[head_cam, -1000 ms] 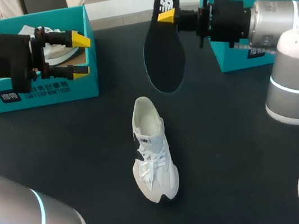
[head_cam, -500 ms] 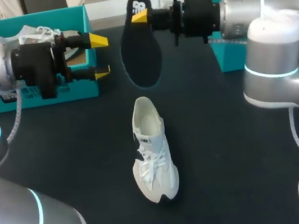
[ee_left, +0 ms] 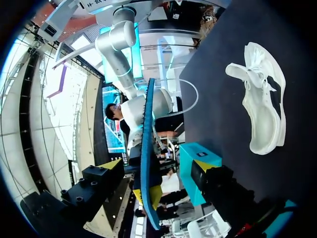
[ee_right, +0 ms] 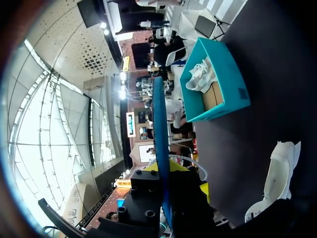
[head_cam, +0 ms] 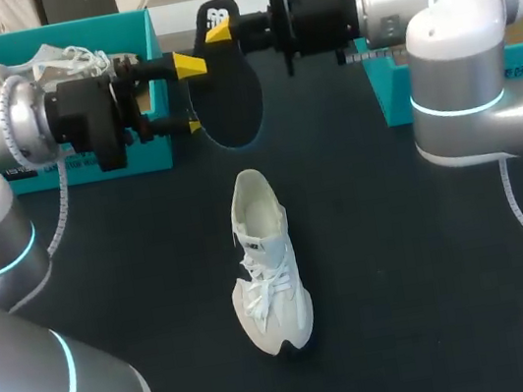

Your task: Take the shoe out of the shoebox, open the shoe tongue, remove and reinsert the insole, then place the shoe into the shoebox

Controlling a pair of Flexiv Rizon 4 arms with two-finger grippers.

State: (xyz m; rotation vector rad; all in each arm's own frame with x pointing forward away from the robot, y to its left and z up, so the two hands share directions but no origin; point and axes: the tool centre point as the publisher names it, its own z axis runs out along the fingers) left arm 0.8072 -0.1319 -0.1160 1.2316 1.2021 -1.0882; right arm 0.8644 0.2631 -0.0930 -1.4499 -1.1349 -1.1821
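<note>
Over the last second the right arm swung the insole (head_cam: 227, 102) across toward the left arm, and the left arm came in to meet it.

- **Right fingers** (head_cam: 218, 32): clamped on the insole's heel end. They held it in the air with the toe end hanging down, above the tabletop (head_cam: 402, 263).
- **Left fingers** (head_cam: 189, 65): spread, one on either side of the insole's edge. The left wrist view showed gaps on both sides, so there was no grip yet.

My read: a handover or two-handed regrasp was being set up. Removal was done, and reinsertion and boxing were still to come.

The shoe (head_cam: 267, 265) hadn't moved. It sat mid-tabletop on its sole, heel toward the boxes, just short of the hanging insole, with nothing touching it.

Containers:
- **Left box** (head_cam: 66, 30): held a second white shoe (head_cam: 56, 61) plus some brown card.
- **Right box** (head_cam: 386, 87): mostly hidden behind the right arm, so I couldn't tell the contents.
</note>
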